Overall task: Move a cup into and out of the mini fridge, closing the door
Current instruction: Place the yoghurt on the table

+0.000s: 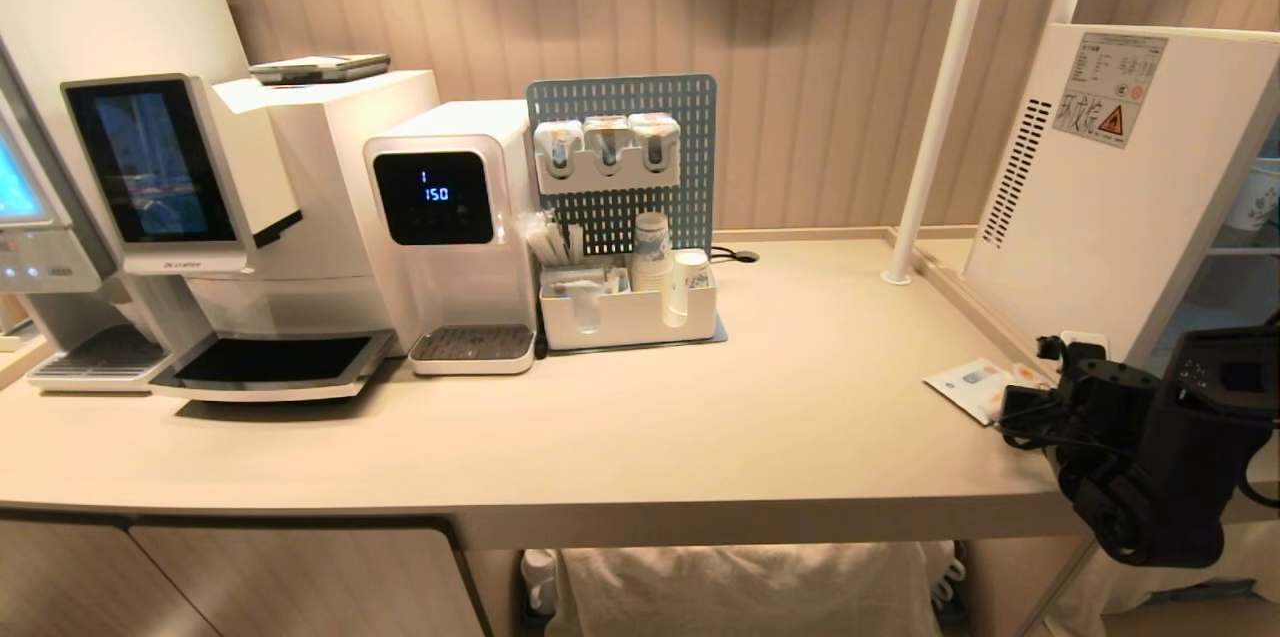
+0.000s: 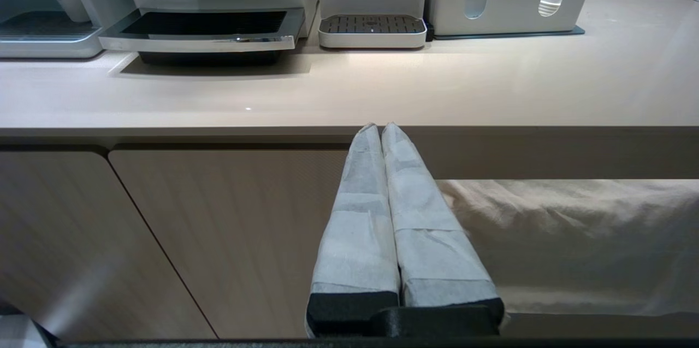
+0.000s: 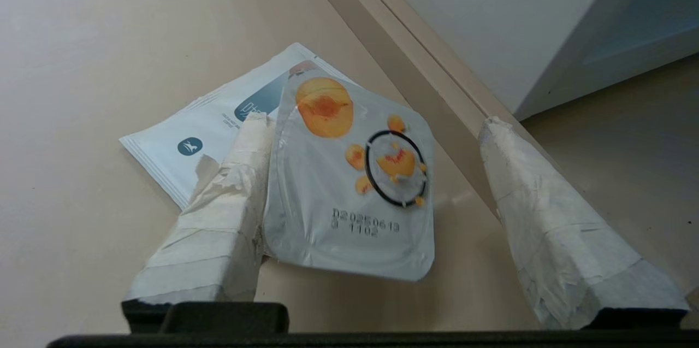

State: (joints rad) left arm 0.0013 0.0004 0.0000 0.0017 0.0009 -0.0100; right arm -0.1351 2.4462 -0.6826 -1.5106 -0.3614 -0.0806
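We see the cup [image 3: 349, 184] standing on the counter [image 1: 700, 417] beside the mini fridge [image 1: 1100, 197], between the spread fingers of the right gripper [image 3: 377, 118]. We judge it light and thin-walled; hold the body gently under the lid rim.

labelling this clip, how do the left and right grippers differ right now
The left gripper has its taped fingers pressed together with nothing between them; the right gripper has its fingers spread wide. The left gripper sits in front of the counter's front edge, by the cabinet; the right gripper is over the counter beside the mini fridge, straddling the cup. Both have white-taped fingers.
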